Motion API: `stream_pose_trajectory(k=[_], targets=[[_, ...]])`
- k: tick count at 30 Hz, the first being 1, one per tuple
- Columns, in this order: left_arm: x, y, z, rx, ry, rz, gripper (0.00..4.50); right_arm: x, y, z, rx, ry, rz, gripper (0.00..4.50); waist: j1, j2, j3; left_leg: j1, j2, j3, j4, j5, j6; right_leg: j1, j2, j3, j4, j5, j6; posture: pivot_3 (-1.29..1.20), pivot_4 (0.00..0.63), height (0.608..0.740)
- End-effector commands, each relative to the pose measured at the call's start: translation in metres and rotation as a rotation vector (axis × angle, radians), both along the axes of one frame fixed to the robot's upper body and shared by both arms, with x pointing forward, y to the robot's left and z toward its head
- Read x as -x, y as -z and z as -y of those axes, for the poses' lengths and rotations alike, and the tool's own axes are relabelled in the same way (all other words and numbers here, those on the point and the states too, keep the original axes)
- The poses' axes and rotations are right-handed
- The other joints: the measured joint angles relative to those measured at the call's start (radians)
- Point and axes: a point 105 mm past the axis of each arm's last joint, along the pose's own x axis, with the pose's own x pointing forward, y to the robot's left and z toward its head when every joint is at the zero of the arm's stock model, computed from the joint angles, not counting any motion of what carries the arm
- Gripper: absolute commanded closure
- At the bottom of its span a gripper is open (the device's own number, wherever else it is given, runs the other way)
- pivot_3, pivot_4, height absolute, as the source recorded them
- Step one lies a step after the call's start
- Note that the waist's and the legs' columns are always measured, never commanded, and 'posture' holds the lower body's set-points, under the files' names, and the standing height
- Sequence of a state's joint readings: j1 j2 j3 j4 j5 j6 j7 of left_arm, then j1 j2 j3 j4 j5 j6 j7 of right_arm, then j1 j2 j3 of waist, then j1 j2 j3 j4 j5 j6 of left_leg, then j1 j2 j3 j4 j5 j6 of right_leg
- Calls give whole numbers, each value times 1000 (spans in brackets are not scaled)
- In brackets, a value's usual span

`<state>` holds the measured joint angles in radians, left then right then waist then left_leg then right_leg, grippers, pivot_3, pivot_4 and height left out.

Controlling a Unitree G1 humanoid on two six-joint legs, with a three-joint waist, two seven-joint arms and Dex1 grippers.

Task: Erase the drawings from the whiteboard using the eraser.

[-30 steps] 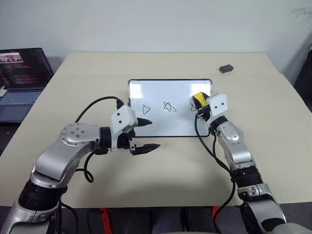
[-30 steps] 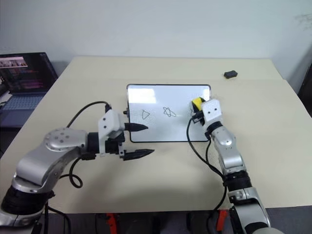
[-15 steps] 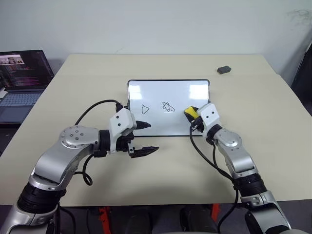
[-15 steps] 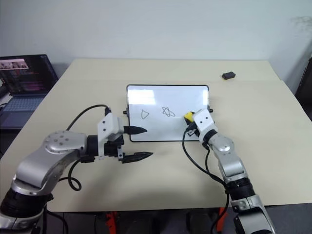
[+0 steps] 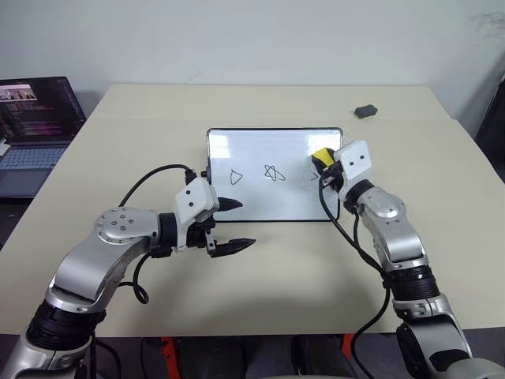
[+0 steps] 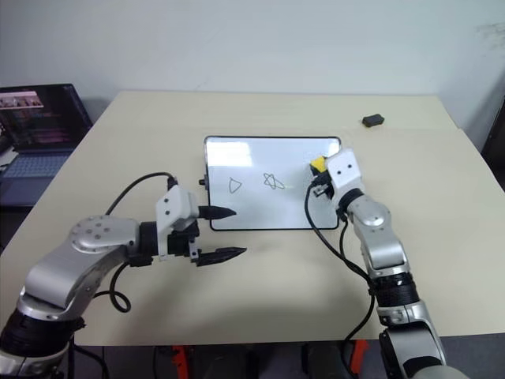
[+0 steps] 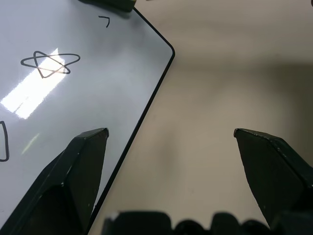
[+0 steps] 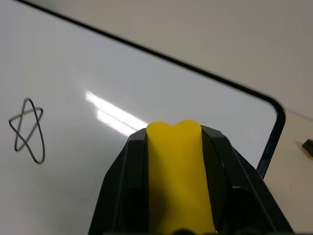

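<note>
the whiteboard [image 5: 274,174] lies flat in the middle of the beige surface [image 5: 260,276], with a triangle [image 5: 235,177] and a star-like knot [image 5: 273,173] drawn on it and a small remnant stroke [image 7: 104,20] near its right end. the right end effector [image 5: 325,167] is clamped on the yellow eraser [image 5: 320,158], holding it over the board's right end. the left end effector [image 5: 233,225] hangs with its fingers spread wide over the board's near left corner, gripping nothing; a laptop [image 5: 35,130] sits at the far left and a small dark grey object [image 5: 364,111] lies far right.
</note>
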<state>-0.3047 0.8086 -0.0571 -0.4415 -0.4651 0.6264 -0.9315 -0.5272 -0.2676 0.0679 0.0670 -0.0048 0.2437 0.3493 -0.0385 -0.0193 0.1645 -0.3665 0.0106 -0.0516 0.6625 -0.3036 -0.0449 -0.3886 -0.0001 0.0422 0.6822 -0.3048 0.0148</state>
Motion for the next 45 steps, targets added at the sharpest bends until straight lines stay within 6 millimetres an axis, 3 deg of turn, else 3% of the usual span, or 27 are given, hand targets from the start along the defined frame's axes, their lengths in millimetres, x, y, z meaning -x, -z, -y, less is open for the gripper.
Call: stream_pose_trajectory(k=[1,5,8,17,26,29,38,45], targets=[[4,-10,2,8,18,49,0,8,29,1,93,-22,-91,3380,1,0,0,0,0,0,0,0,0,0,0,0,0,0,0,0,150,740],[4,-9,2,13,17,48,0,24,59,1,152,-68,-223,3380,1,-1,-1,2,0,0,0,0,0,2,0,0,0,0,0,0,150,740],[3,-9,2,11,20,46,0,31,65,-2,193,-104,-251,3381,-3,-1,-1,4,0,-1,1,0,0,4,0,0,1,0,0,0,150,740],[3,-8,4,15,28,42,0,26,32,-8,120,-117,-140,3381,-6,-1,-1,5,0,0,2,1,1,5,0,0,1,2,1,0,150,740],[4,-8,6,22,27,36,0,9,-13,5,30,-12,-8,3381,-4,0,0,1,0,-1,1,1,1,1,0,0,0,2,1,0,150,740],[4,-8,7,25,24,36,0,5,-6,10,46,15,-33,3381,-1,0,0,0,0,-1,0,0,0,0,0,-1,-1,1,1,0,150,740],[8,-4,6,33,6,24,0,18,39,16,125,-8,-213,3381,4,-1,-1,2,0,0,1,0,1,3,-1,0,0,1,1,0,150,740],[6,-5,-2,29,-51,29,0,28,43,4,135,-100,-233,3381,1,-1,-1,4,0,0,2,0,1,4,0,0,1,1,1,0,150,740]])
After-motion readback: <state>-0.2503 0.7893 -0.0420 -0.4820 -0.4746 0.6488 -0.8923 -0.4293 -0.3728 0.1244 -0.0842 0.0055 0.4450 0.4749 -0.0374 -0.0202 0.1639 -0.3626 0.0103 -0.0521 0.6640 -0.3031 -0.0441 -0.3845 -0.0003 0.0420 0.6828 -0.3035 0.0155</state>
